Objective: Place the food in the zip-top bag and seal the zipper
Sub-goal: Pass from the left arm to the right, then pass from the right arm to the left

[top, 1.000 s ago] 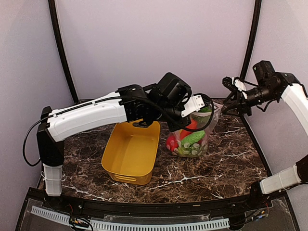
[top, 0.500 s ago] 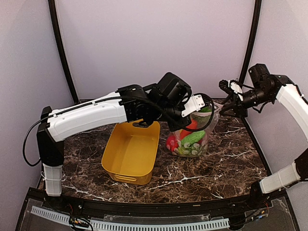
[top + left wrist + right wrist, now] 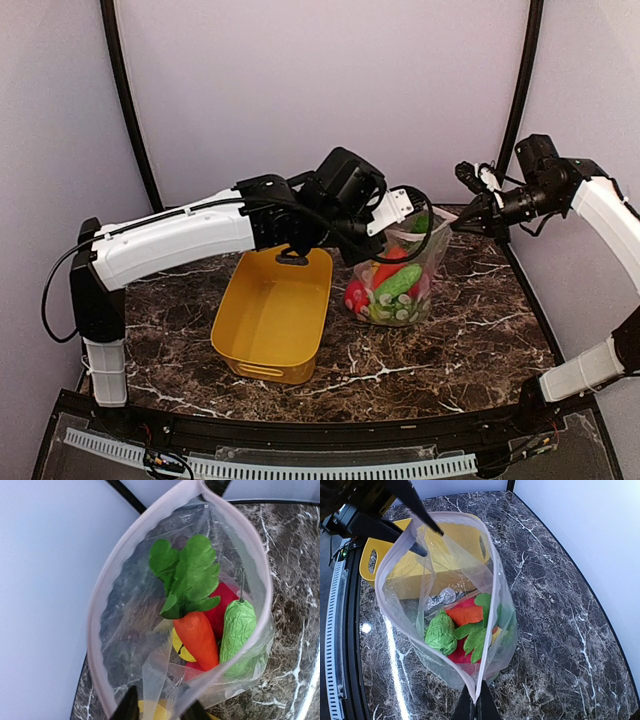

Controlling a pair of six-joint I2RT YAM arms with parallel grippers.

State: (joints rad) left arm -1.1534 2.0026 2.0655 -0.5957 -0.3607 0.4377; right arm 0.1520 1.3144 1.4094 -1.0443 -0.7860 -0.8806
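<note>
Left arm (image 3: 180, 235): reaches from the left edge toward frame centre, above the tub.
Yellow tub (image 3: 270, 320): lower centre-left of the top view, on the marble table (image 3: 470, 340), just left of the bag.
Left gripper (image 3: 160, 711): opening at the near rim of the bag's mouth, at the bottom edge of the left wrist view.
Zip-top bag (image 3: 125, 610): centre of the top view, upright, between the two grippers, mouth wide open.
Food: all inside the bag; an orange carrot (image 3: 197, 637) with green leaves lies on top, a knobby green piece (image 3: 237, 630) is to its right, and a red fruit (image 3: 222, 602) and a yellow lemon (image 3: 180, 647) are beneath.
Zipper (image 3: 265, 580): the pinkish strip ringing the mouth, unsealed.
Right gripper (image 3: 476, 705): clamped on the opposite rim, at the bottom centre of the right wrist view.
</note>
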